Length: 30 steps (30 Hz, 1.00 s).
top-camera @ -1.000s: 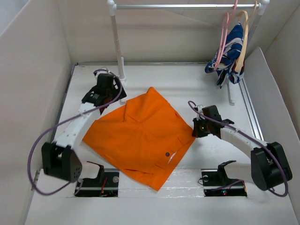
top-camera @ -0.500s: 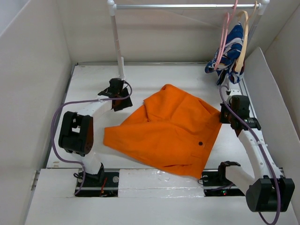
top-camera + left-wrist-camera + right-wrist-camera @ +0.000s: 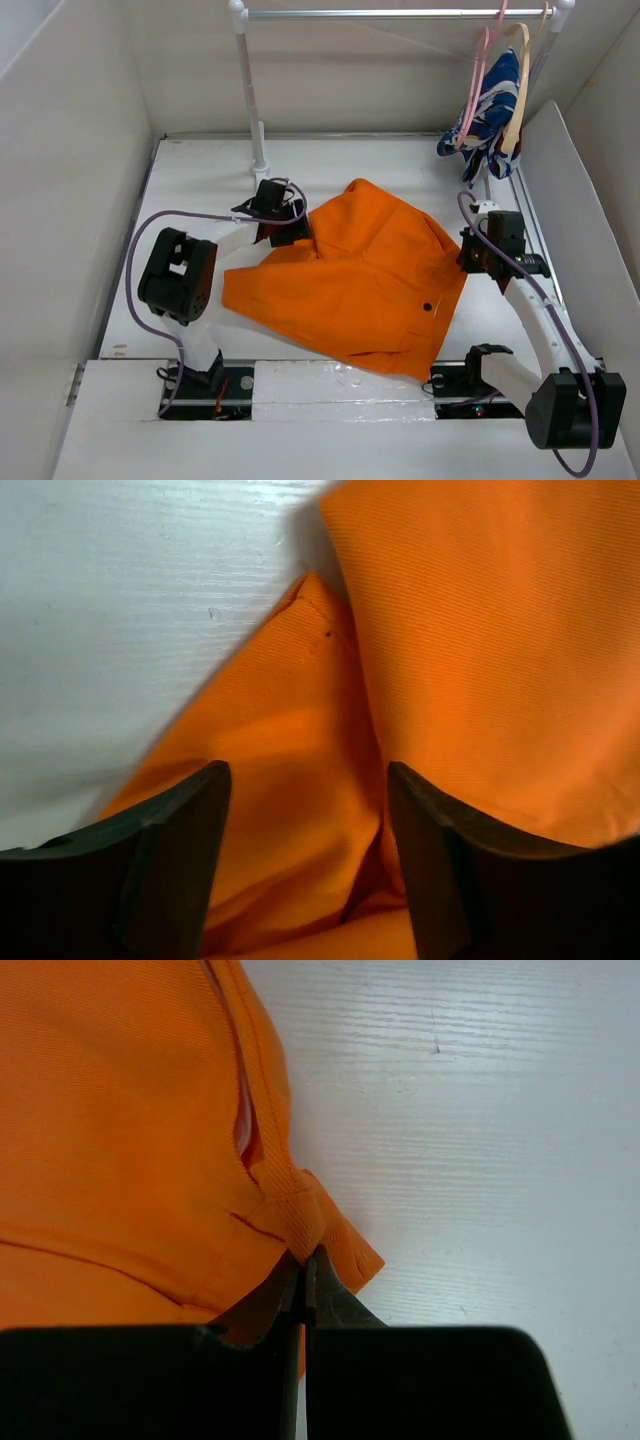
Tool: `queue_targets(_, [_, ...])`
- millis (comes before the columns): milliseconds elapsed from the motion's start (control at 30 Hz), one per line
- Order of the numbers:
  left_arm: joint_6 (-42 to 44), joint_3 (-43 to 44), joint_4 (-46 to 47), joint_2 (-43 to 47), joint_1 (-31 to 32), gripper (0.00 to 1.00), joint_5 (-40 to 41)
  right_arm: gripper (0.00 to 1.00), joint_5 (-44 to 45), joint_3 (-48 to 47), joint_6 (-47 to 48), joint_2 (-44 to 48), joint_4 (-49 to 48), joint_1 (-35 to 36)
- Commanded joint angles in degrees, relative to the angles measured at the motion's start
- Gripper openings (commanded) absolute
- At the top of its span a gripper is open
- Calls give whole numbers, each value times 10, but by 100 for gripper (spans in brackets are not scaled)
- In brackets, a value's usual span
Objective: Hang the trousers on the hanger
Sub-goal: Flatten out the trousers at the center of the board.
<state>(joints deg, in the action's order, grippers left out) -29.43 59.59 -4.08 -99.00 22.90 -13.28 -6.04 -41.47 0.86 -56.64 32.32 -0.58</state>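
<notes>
Orange trousers (image 3: 360, 280) lie btwn the claws. R claw (image 3: 305, 1260) clamps their corner; L claw (image 3: 305, 850) wide, cloth under its tips. Hanger (image 3: 470, 100) hangs well beyond R claw.

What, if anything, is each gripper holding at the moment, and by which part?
The right gripper pinches the trousers at a hemmed edge corner. The left gripper is open over a fold, holding nothing.
</notes>
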Motion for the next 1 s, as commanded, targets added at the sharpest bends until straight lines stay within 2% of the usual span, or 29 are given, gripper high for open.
queue_targets(0, [-4,28,12,-49,12,56,0,0,-27,3,7,6,-30,9])
queue_targets(67, [-2,43,3,-79,20,50,42,0,-34,2,7,13,-30,9])
queue_targets(167, [-8,57,-8,-95,20,20,83,0,-42,-4,7,16,-28,9])
queue_targets(233, [-11,58,-4,-95,20,18,88,0,-48,-9,6,21,-26,15])
queue_targets(267, [-10,57,-1,-95,20,13,86,0,-52,-12,6,25,-26,15])
queue_targets(300, [-11,60,-1,-93,20,0,87,0,-55,-15,5,27,-26,15])
queue_targets(433, [-25,60,-20,-13,12,0,154,0,-48,-32,7,39,-9,15])
queue_targets(467, [-20,61,-22,57,-4,0,166,0,-44,-36,9,40,-4,15])
queue_targets(600, [2,135,-111,206,-65,0,240,0,-26,-73,10,63,49,15])
queue_targets(633, [7,165,-137,272,-92,0,284,0,-25,-100,5,78,73,15])
queue_targets(767, [10,178,-149,331,-122,0,309,0,-8,-148,3,93,116,40])
queue_targets(867, [9,158,-167,312,-128,0,232,0,-11,-167,3,98,127,74])
queue_targets(900, [8,142,-162,300,-110,0,194,0,-4,-168,3,99,130,80])
queue_targets(967, [5,109,-147,243,-95,0,162,0,16,-156,1,108,119,80])
